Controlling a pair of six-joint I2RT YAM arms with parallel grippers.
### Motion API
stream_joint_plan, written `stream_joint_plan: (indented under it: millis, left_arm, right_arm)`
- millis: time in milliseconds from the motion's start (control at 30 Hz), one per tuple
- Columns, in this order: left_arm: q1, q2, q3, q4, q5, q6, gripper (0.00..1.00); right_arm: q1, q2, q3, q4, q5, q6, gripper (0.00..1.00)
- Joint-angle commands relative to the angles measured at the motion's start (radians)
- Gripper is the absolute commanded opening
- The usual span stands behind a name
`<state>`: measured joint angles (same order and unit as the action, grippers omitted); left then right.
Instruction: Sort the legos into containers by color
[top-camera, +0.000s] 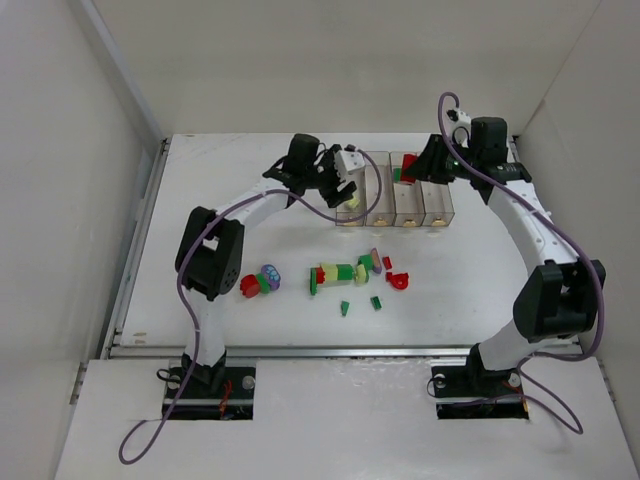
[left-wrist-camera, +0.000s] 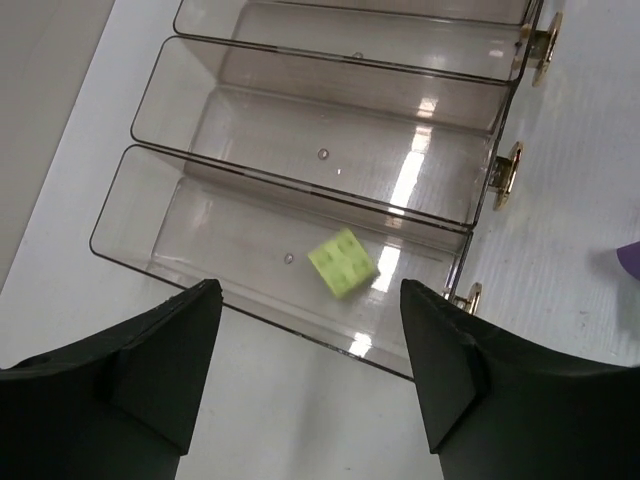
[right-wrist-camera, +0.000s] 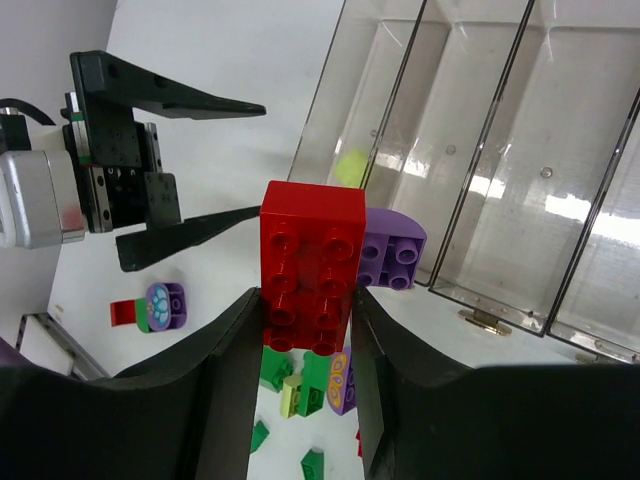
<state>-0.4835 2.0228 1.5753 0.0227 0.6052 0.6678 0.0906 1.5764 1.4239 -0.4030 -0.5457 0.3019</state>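
Note:
The four joined clear containers (top-camera: 410, 222) stand at the back middle of the table. My left gripper (top-camera: 347, 186) is open and empty above the near end of the leftmost bin (left-wrist-camera: 150, 215), where one pale yellow-green brick (left-wrist-camera: 343, 262) lies. My right gripper (top-camera: 410, 168) is shut on a red brick (right-wrist-camera: 312, 265) with a purple brick (right-wrist-camera: 395, 255) stuck to its side, held above the bins (right-wrist-camera: 520, 150). The yellow-green brick also shows in the right wrist view (right-wrist-camera: 350, 167). Loose legos (top-camera: 345, 272) in red, green, yellow-green and purple lie in front of the bins.
A red, green and purple clump (top-camera: 262, 281) lies left of the loose bricks. A red piece (top-camera: 398, 280) and two small green pieces (top-camera: 345, 308) lie nearby. My left gripper shows in the right wrist view (right-wrist-camera: 190, 160). Walls enclose the table.

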Motion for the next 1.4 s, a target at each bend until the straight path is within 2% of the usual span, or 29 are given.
stream_joint_plan:
  millis: [0,33,200,300,400,433,500,533,633,767,900,1033,1167,1200,1233,1367]
  left_arm:
    - [-0.01,-0.039,0.023,0.057,-0.001,-0.008,0.7]
    - [-0.01,-0.051,0.023,0.057,-0.011,-0.008,0.73]
    - [0.0,-0.124,0.003,0.057,-0.01,-0.019,0.73]
    - [0.011,-0.185,0.003,-0.019,0.022,-0.019,0.68]
    - [0.023,-0.284,-0.042,-0.136,0.135,0.073,0.68]
    - [0.023,-0.318,-0.07,-0.151,0.166,0.149,0.68]
    - [0.023,-0.389,-0.132,-0.152,0.233,0.199,0.75]
    - [0.014,-0.451,-0.19,-0.139,0.234,0.213,0.77]
    - [-0.024,-0.515,-0.256,-0.099,0.223,0.222,0.86]
    - [-0.055,-0.536,-0.265,-0.078,0.182,0.242,0.91]
    - [-0.073,-0.546,-0.265,-0.067,0.125,0.275,0.91]
    - [-0.082,-0.555,-0.284,-0.082,0.125,0.302,0.8]
    - [-0.083,-0.564,-0.284,-0.073,0.125,0.29,0.6]
    - [-0.083,-0.564,-0.284,-0.073,0.125,0.28,0.5]
    - [-0.083,-0.564,-0.284,-0.051,0.125,0.271,0.47]
    - [-0.092,-0.564,-0.274,-0.041,0.125,0.217,0.47]
  right_arm:
    - [-0.006,-0.055,0.03,0.007,0.012,-0.027,0.0]
    - [-0.006,-0.064,0.03,0.007,0.012,-0.027,0.0]
    - [-0.006,-0.076,0.03,0.007,0.012,-0.027,0.0]
    - [-0.006,-0.087,0.021,0.007,-0.017,-0.027,0.0]
    - [-0.006,-0.096,0.012,0.036,-0.092,-0.027,0.0]
    - [0.006,-0.096,0.012,0.047,-0.149,-0.018,0.0]
    - [0.024,-0.105,-0.006,0.098,-0.216,-0.008,0.0]
    - [0.037,-0.105,-0.006,0.114,-0.282,-0.007,0.0]
    - [0.099,-0.105,-0.006,0.162,-0.348,0.026,0.0]
    - [0.165,-0.086,0.017,0.173,-0.384,0.046,0.0]
    - [0.202,-0.076,0.026,0.173,-0.393,0.055,0.0]
    - [0.224,-0.076,0.015,0.184,-0.393,0.055,0.0]
    - [0.235,-0.085,0.015,0.194,-0.393,0.065,0.0]
    - [0.245,-0.085,0.015,0.194,-0.393,0.065,0.0]
    - [0.245,-0.085,0.015,0.204,-0.393,0.065,0.0]
    - [0.255,-0.085,0.004,0.204,-0.384,0.065,0.0]
